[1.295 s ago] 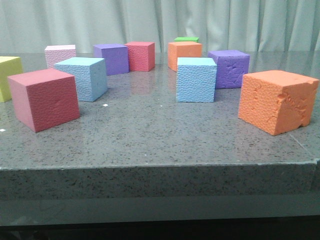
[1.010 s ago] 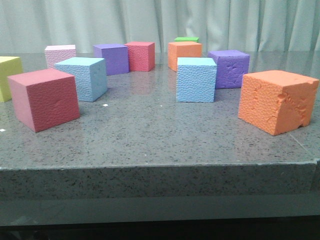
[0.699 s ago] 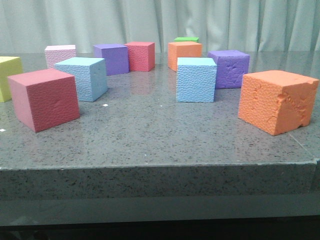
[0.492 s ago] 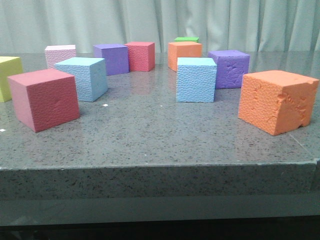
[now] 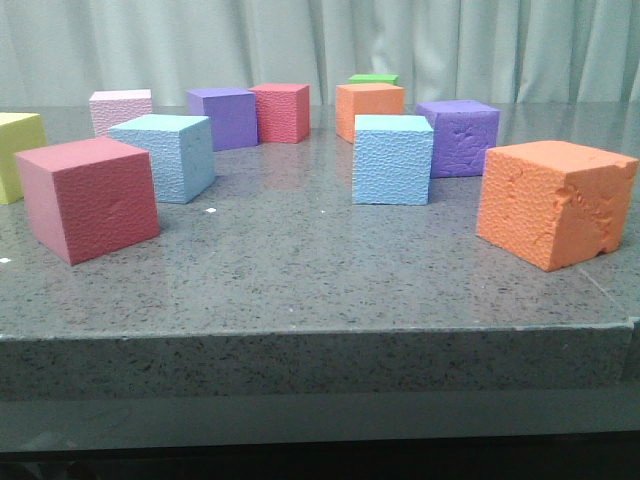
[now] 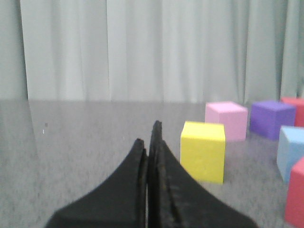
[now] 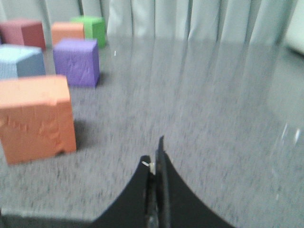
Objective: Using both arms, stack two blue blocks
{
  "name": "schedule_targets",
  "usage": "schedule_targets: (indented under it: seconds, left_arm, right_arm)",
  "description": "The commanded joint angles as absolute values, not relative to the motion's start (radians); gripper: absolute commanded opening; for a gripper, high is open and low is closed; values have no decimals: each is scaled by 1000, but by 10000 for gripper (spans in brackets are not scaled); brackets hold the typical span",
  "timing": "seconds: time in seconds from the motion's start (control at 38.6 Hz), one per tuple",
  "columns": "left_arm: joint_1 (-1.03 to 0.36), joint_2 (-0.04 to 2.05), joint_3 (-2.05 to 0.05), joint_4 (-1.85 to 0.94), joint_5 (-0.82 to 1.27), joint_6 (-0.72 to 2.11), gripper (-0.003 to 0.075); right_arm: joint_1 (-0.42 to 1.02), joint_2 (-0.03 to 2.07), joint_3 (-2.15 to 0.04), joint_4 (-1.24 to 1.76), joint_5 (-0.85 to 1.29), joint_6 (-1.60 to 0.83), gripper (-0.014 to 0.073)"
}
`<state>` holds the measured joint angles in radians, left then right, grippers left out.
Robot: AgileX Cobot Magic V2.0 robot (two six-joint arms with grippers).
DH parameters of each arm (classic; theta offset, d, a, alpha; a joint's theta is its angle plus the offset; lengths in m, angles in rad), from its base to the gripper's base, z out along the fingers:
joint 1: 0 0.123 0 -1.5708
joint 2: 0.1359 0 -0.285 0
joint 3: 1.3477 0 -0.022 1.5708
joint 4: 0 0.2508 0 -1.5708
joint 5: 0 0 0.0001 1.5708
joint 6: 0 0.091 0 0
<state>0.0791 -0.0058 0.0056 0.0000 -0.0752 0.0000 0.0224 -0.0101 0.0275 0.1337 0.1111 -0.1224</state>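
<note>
No block has shifted between the earlier front views and the current one; neither arm appears in the front view. The left blue block (image 5: 163, 156) rests on the tabletop (image 5: 300, 270) behind the red block (image 5: 88, 198); the right blue block (image 5: 392, 158) sits just beside the purple block (image 5: 458, 136). Both blue blocks stand well apart, unstacked. The left hand (image 6: 151, 142) and right hand (image 7: 155, 159) each have fingers pressed together, holding nothing. Risk: approaching with fingers unopened would push a block aside. Close neighbours could also be nudged, since the purple block crowds the right blue block.
</note>
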Motion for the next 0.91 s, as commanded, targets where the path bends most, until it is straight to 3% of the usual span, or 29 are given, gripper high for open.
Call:
schedule_targets:
  seconds: [0.0, 0.26, 0.36, 0.47, 0.67, 0.88]
  left_arm:
    - [73, -23, 8, 0, -294, 0, -20]
    - [73, -23, 8, 0, -378, 0, -20]
    - [73, -23, 6, -39, -449, 0, -20]
    - [73, -23, -33, -64, -416, -22, -20]
    - [73, 69, -269, -62, -78, -26, -20]
    - [73, 304, -486, -57, 204, -26, -20]
  right_arm:
    - [17, -28, 21, 122, -92, -127, -67]
    - [17, -28, 21, 123, -340, -126, -67]
    - [17, -28, 1, 143, -350, -17, -67]
    - [17, -28, -65, 149, -248, 30, -67]
    - [17, 20, -351, 149, 135, 30, -66]
    - [17, 272, -640, 148, 450, 29, -56]
